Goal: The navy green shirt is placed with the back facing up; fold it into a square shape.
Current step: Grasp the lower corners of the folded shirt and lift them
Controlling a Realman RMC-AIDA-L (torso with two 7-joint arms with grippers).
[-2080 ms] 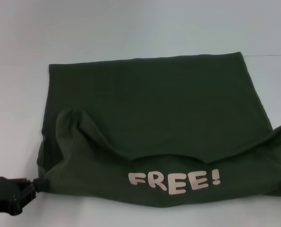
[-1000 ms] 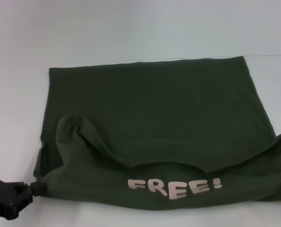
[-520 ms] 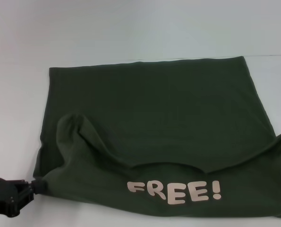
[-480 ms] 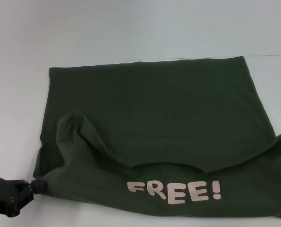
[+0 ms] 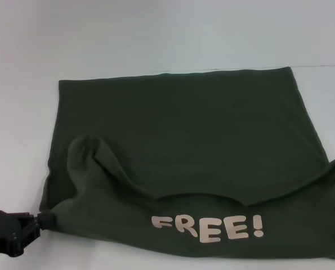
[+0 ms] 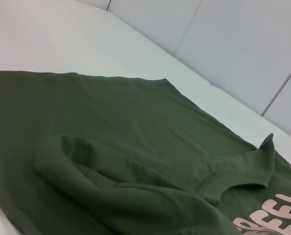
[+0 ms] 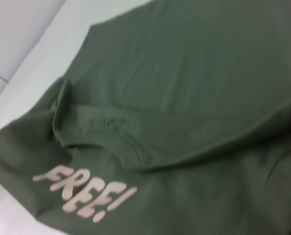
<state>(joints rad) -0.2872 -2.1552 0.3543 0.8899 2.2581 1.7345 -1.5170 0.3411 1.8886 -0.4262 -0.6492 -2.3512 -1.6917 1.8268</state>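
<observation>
The navy green shirt (image 5: pixel 184 163), a large dark olive soft-fabric tee, is lying on the white table (image 5: pixel 156 39) with its lettered near band folded over, the black left gripper (image 5: pixel 40 220) pinching its near-left corner, risking the fold slumping unevenly; the right gripper's grip can't be told.

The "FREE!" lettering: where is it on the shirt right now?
In the head view the "FREE!" lettering sits on the folded-over near strip of the navy green shirt, right of centre, just below the curved neckline, with the left tool at the strip's left corner.
</observation>
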